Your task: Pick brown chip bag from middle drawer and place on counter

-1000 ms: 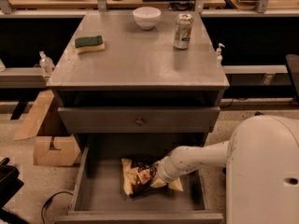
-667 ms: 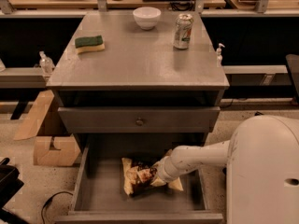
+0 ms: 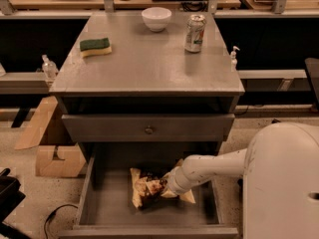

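The bag is lying crumpled on the floor of the open drawer, about midway between the side walls and a little toward the right. Its tan ends are showing to the left and to the right of the dark middle, so its long axis seems to be running across the drawer, side to side, though the creasing is making that hard to fix.

The gripper is sitting right at the bag's right half, touching it. The arm is reaching in from the right and slanting down to the left, so it is coming at the bag roughly along that long axis and is covering part of the right end. Whether the gripper is clamping the bag or only resting against it cannot be told.

The counter is lying above and behind. The shut top drawer is hanging over the back of the open one, so the lift will likely be needing to come forward before rising.
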